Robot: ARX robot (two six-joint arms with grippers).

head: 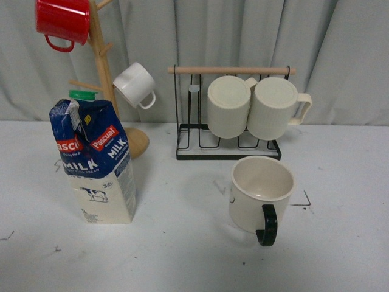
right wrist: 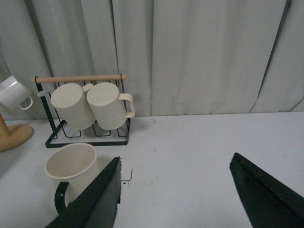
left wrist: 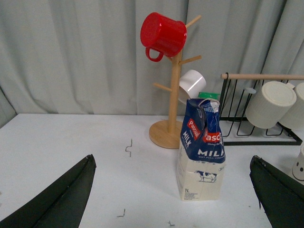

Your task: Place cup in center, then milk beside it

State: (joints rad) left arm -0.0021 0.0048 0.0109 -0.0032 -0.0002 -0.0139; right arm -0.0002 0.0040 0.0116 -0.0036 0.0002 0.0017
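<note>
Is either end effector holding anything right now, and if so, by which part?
Nothing is held. The left end effector and right end effector are both open; the milk and cup stand free on the table.

Open lane of bare tabletop (head: 182, 237) between milk (head: 100, 167) and cup (head: 260, 191), from near edge inward. Closed toward far edge by wire rack (head: 197, 137) carrying two ribbed mugs (head: 230, 106), just behind cup. Mug tree (head: 104, 73) close behind milk, toward far left corner; white mug (head: 135, 85) hung about level with carton top, red mug (head: 62, 21) higher. Cup handle (head: 267, 225) jutting toward near edge. Bare stretch right of cup out to right edge; bare strip along whole near edge. Overhead approach open above cup.
</note>
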